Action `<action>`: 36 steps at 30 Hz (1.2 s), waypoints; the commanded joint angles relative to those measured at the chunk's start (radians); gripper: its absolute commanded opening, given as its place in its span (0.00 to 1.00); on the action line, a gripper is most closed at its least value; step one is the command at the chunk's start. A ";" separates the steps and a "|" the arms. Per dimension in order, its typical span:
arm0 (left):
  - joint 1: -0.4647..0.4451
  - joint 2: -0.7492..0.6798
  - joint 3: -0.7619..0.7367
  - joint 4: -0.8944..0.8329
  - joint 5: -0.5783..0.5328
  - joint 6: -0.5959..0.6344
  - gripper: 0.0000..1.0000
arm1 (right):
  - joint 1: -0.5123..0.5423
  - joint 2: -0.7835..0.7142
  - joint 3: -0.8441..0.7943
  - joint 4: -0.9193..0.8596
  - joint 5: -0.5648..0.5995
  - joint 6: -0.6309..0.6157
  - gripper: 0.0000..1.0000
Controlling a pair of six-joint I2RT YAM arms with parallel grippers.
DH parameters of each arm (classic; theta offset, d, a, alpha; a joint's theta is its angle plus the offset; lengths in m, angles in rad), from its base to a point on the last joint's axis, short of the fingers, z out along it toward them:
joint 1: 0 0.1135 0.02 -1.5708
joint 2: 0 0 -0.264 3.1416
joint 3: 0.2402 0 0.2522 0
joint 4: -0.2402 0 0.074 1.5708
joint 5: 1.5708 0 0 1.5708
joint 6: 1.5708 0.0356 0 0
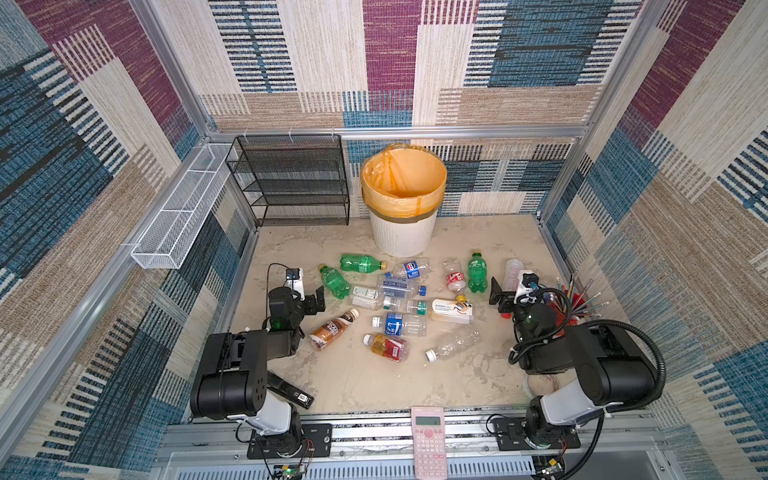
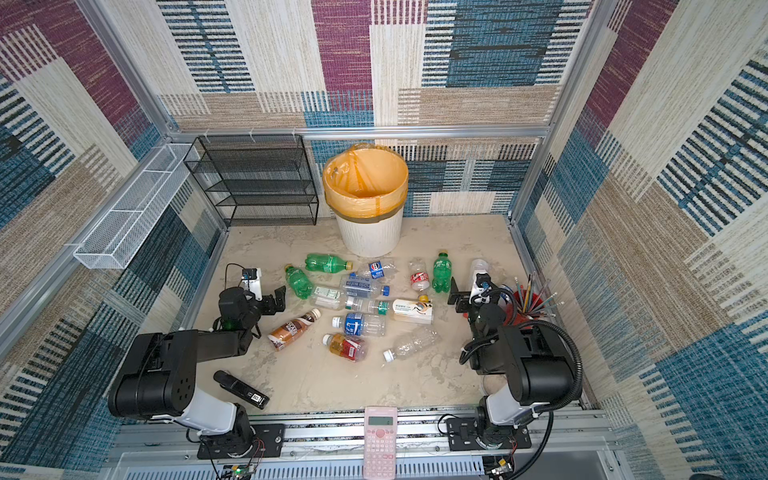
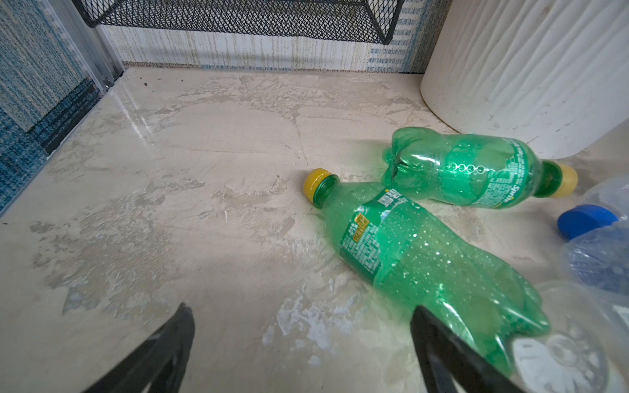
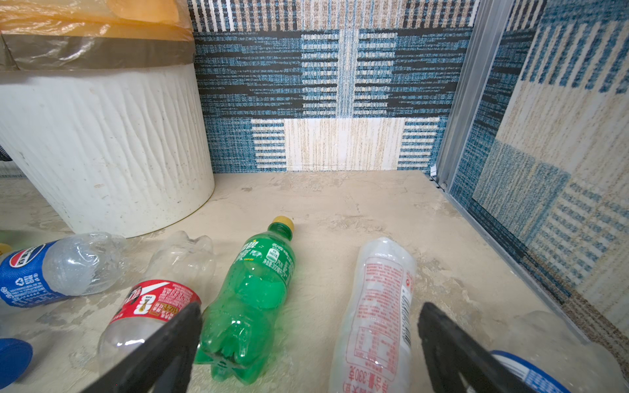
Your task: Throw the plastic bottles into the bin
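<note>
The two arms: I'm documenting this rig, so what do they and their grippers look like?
Both the left arm and right arm are blocky black links on a white rounded base joint, each with a green light near the wrist and a white camera block. A black ribbed hose loops over the right arm. The left gripper and right gripper have flat, black, tapering fingers.

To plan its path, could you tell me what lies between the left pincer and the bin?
Two green bottles lie between the left pincer and the bin, clearest in the left wrist view.
</note>
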 commanded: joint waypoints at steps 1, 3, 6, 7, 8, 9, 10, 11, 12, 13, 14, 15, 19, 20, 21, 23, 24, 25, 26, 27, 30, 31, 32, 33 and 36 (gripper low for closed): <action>0.002 0.002 0.009 0.029 0.006 0.009 0.99 | 0.000 0.002 0.004 0.035 -0.009 -0.004 0.99; 0.002 0.004 0.010 0.027 0.006 0.009 0.99 | 0.001 0.002 0.005 0.032 -0.011 -0.003 0.99; 0.002 0.004 0.010 0.025 0.006 0.010 1.00 | 0.000 0.002 0.006 0.034 -0.011 -0.005 0.99; 0.002 0.004 0.010 0.025 0.006 0.009 0.99 | 0.000 0.001 0.006 0.033 -0.010 -0.003 0.99; 0.002 0.004 0.011 0.026 0.006 0.009 0.99 | 0.000 0.002 0.004 0.034 -0.010 -0.003 1.00; 0.002 0.003 0.009 0.027 0.006 0.009 0.97 | 0.001 0.000 0.000 0.040 -0.007 -0.005 1.00; 0.002 0.001 0.008 0.029 0.006 0.010 0.93 | 0.001 -0.002 -0.007 0.052 0.009 -0.002 1.00; 0.002 -0.001 0.006 0.033 0.006 0.009 0.89 | 0.001 -0.016 -0.019 0.066 0.036 0.011 0.99; 0.002 -0.006 0.001 0.043 0.004 0.010 0.85 | 0.001 -0.048 -0.031 0.066 0.053 0.014 0.97; 0.000 -0.034 -0.004 0.030 -0.003 0.008 0.82 | 0.001 -0.101 -0.033 0.022 0.063 0.014 0.96; -0.003 -0.079 -0.003 -0.008 -0.025 0.006 0.82 | 0.004 -0.161 -0.020 -0.050 0.073 0.014 0.94; -0.003 -0.131 0.003 -0.062 -0.067 -0.006 0.82 | 0.005 -0.226 0.014 -0.175 0.092 0.028 0.94; -0.003 -0.296 0.049 -0.256 -0.228 -0.108 0.78 | 0.004 -0.366 0.238 -0.684 0.109 0.260 0.88; -0.003 -0.339 0.082 -0.336 -0.241 -0.148 0.75 | 0.005 -0.366 0.312 -0.813 0.089 0.316 0.86; -0.003 -0.373 0.122 -0.424 -0.243 -0.189 0.73 | 0.006 -0.352 0.381 -0.925 0.071 0.368 0.83; -0.004 -0.421 0.220 -0.625 -0.231 -0.291 0.65 | 0.007 -0.308 0.506 -1.117 0.008 0.455 0.81; -0.004 -0.433 0.266 -0.713 -0.210 -0.337 0.61 | 0.009 -0.288 0.554 -1.192 -0.019 0.482 0.84; -0.004 -0.441 0.312 -0.792 -0.172 -0.383 0.57 | 0.010 -0.267 0.600 -1.278 -0.030 0.513 0.85; -0.007 -0.441 0.344 -0.854 -0.136 -0.421 0.54 | 0.009 -0.250 0.640 -1.358 -0.022 0.540 0.85; -0.012 -0.440 0.375 -0.917 -0.105 -0.457 0.53 | 0.010 -0.232 0.678 -1.440 0.003 0.557 0.84; -0.022 -0.414 0.457 -1.129 -0.014 -0.526 0.53 | 0.010 -0.182 0.768 -1.622 0.078 0.577 0.81; -0.032 -0.400 0.477 -1.192 0.012 -0.522 0.53 | 0.010 -0.167 0.789 -1.658 0.099 0.581 0.80; -0.043 -0.392 0.492 -1.236 0.019 -0.513 0.53 | 0.010 -0.149 0.807 -1.684 0.116 0.583 0.79; -0.054 -0.388 0.499 -1.272 0.021 -0.504 0.53 | 0.010 -0.126 0.825 -1.702 0.133 0.581 0.78; -0.073 -0.399 0.502 -1.339 0.019 -0.485 0.54 | 0.010 -0.027 0.890 -1.748 0.161 0.564 0.78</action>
